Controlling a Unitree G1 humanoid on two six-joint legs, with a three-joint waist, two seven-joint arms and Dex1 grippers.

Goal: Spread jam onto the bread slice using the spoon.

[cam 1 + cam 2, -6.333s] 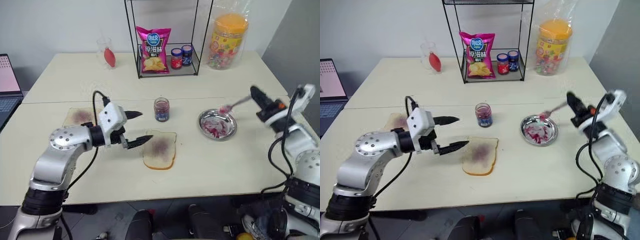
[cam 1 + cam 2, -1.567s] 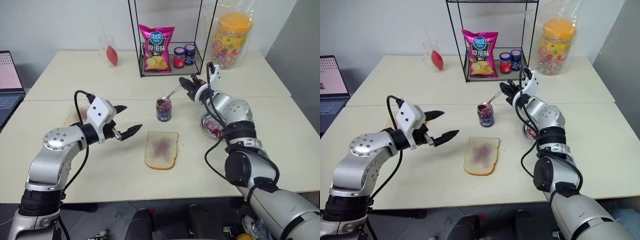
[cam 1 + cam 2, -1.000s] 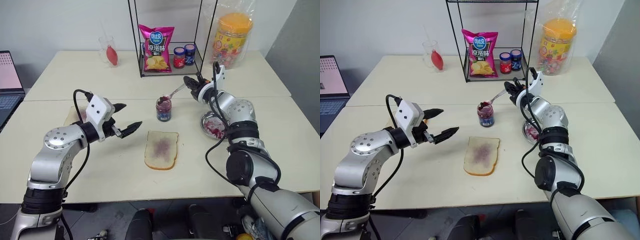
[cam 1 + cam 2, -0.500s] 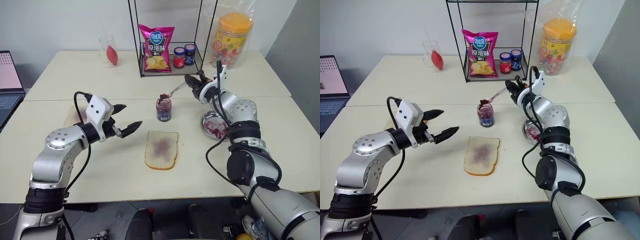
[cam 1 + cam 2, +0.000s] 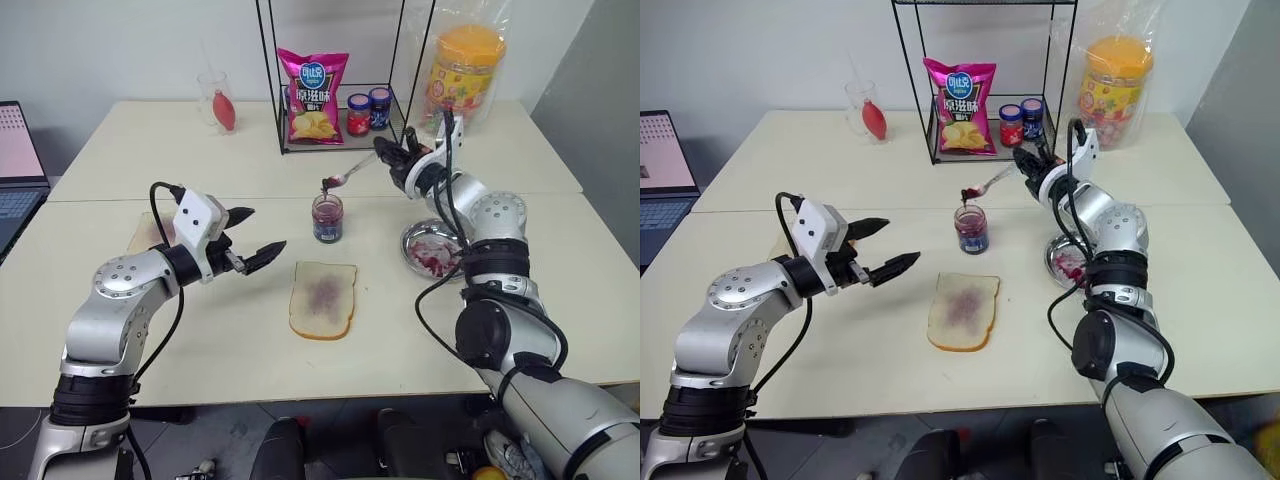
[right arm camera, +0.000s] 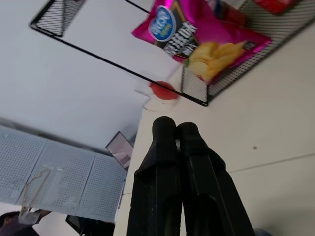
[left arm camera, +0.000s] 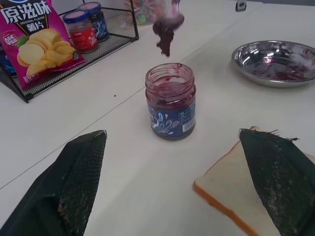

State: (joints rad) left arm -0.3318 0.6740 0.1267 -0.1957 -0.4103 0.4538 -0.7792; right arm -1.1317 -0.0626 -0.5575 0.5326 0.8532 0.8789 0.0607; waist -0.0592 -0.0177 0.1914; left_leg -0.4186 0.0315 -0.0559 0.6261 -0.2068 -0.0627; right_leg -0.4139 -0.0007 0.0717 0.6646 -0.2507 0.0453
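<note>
Overhead, then:
Worktop (image 5: 200,150): pale cream, two joined tops with a seam running across; pale wall behind the far edge.
Far edge: black wire rack (image 5: 335,75) holding a pink crisp bag (image 5: 308,97) and two small lidded jars (image 5: 367,111), one red, one blue; clear cup (image 5: 211,99) with a red thing inside, left of the rack; big bagged yellow-lidded tub (image 5: 458,78) toward the far right corner.
Left edge: laptop (image 5: 14,165), partly cut off.
Jam jar (image 5: 326,218): open clear glass, dark purple-red fill, upright near the middle of the worktop, just past the seam on the near top.
Bread slice (image 5: 323,298): flat, just nearer than the jar, purple stain mid-face, nothing on it.
Second slice (image 5: 153,230): toward the left edge, mostly behind the left arm.
Steel dish (image 5: 433,248): right of the jar, red-smeared inside.
Spoon (image 5: 349,176): in the air above the jar, clear of the rim, handle slanting up to the right; bowl loaded with a dark lump of jam (image 7: 167,30) drooping over the jar mouth.
Right tool (image 5: 388,155): fingers pressed together on the spoon handle's end, above the worktop between rack and dish.
Left tool (image 5: 256,236): spread wide, holding nothing, hovering left of the bread slice, tips toward the jar; in the left wrist view one fingertip (image 7: 278,172) overlapping the slice's corner.
</note>
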